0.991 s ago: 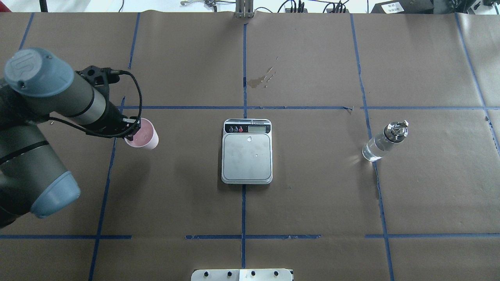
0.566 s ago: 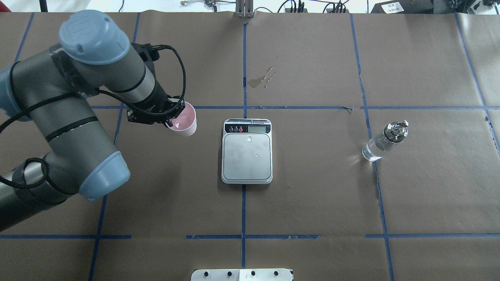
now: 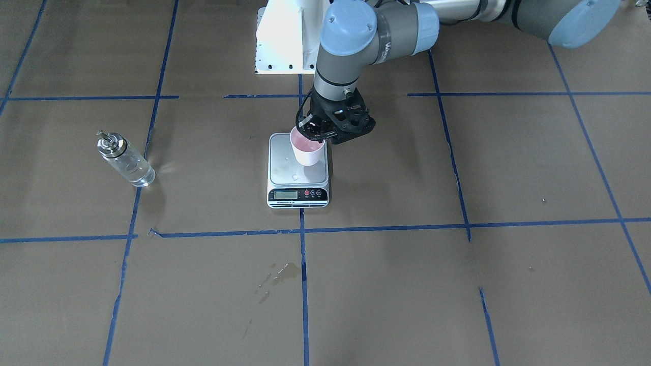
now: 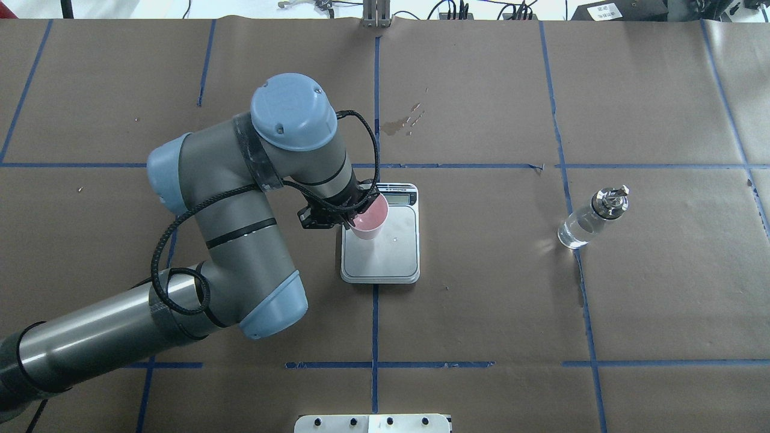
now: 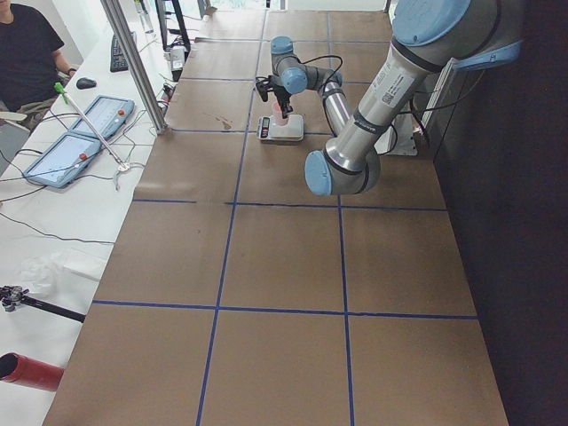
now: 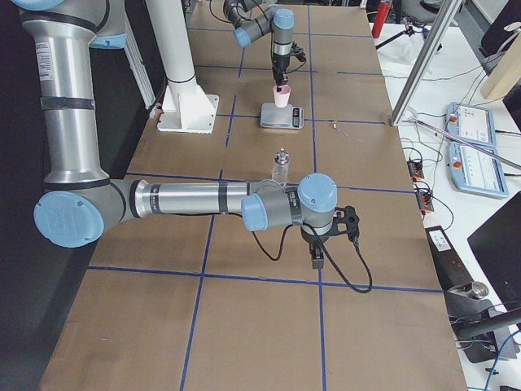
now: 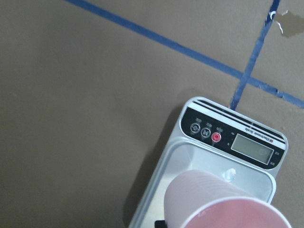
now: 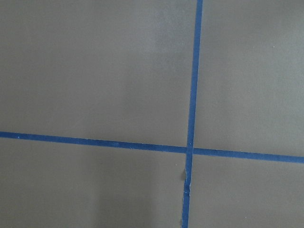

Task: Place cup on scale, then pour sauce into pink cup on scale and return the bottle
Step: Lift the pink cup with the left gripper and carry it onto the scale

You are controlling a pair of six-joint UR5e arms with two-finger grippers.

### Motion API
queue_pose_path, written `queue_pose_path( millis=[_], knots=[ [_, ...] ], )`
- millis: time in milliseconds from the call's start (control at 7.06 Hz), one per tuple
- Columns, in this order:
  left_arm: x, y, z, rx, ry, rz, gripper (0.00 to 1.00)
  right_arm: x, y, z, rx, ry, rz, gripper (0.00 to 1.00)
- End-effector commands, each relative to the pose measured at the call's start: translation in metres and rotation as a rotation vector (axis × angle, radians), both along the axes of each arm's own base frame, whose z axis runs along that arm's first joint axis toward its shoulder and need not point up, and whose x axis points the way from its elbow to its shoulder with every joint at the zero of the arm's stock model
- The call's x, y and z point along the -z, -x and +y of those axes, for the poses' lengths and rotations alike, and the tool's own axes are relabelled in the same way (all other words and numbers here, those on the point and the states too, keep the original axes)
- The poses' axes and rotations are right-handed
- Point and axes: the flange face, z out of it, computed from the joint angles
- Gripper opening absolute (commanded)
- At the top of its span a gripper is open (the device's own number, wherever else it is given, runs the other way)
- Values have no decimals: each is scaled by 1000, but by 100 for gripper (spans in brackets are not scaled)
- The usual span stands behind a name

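My left gripper (image 4: 352, 218) is shut on the rim of the pink cup (image 4: 368, 221) and holds it upright over the scale (image 4: 380, 258), on the platform's left part near the display. I cannot tell whether the cup's base touches the platform. The cup (image 3: 307, 148), the gripper (image 3: 314, 133) and the scale (image 3: 297, 177) also show in the front view. In the left wrist view the cup (image 7: 213, 202) hangs before the scale's button edge (image 7: 237, 137). The glass bottle (image 4: 592, 218) stands far right, alone. My right gripper (image 6: 316, 259) hovers near me; open or shut I cannot tell.
A wet stain (image 4: 403, 123) marks the brown paper beyond the scale. The robot's white base plate (image 3: 285, 35) is on the near side of the scale. The right wrist view shows only paper and blue tape lines (image 8: 192, 149). A person (image 5: 27, 53) sits by tablets on the side table.
My left arm has carried the cup to the right, from the table's left part to over the scale. The bottle and the scale have not moved.
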Motion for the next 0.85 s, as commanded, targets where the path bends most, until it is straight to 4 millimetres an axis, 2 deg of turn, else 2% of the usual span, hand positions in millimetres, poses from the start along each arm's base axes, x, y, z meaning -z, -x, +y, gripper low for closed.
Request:
queue_pose_path(
  millis=[0,283,425,566,708],
  knots=[
    [-9,-24,7,-11,6,-12,0,0,0,-1,1,3,-5,100],
    [-11,-31,9,-18,-10,14,0,4,1,-2,2,-3,-10,100],
    [-14,-31,9,-21,-12,16,21,3,1,-2,2,-2,-10,100],
    [-23,-29,9,-21,-12,6,99,6,1,-3,1,-7,-11,100],
    [-23,-15,16,-19,-23,24,100,6,1,-4,2,-5,-17,100]
  ],
)
